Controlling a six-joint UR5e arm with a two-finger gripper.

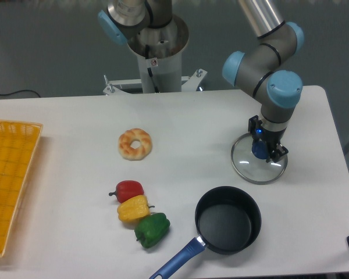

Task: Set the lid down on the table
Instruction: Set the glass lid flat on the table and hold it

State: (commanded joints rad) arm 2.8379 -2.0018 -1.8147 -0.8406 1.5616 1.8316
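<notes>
The lid (244,164), a clear glass disc with a metal rim, lies flat on the white table (75,174) at the right, just behind the black saucepan (228,220). Its blue knob (259,149) sits between my fingers. My gripper (262,145) points straight down over the lid's centre, with its fingers on either side of the knob. Whether the fingers still press the knob I cannot tell.
A bagel (135,143) lies at mid-table. Red (128,189), yellow (133,208) and green (152,229) peppers lie in a row front of centre. A yellow mesh basket (9,180) stands at the left edge. The saucepan's blue handle (177,261) points to the front.
</notes>
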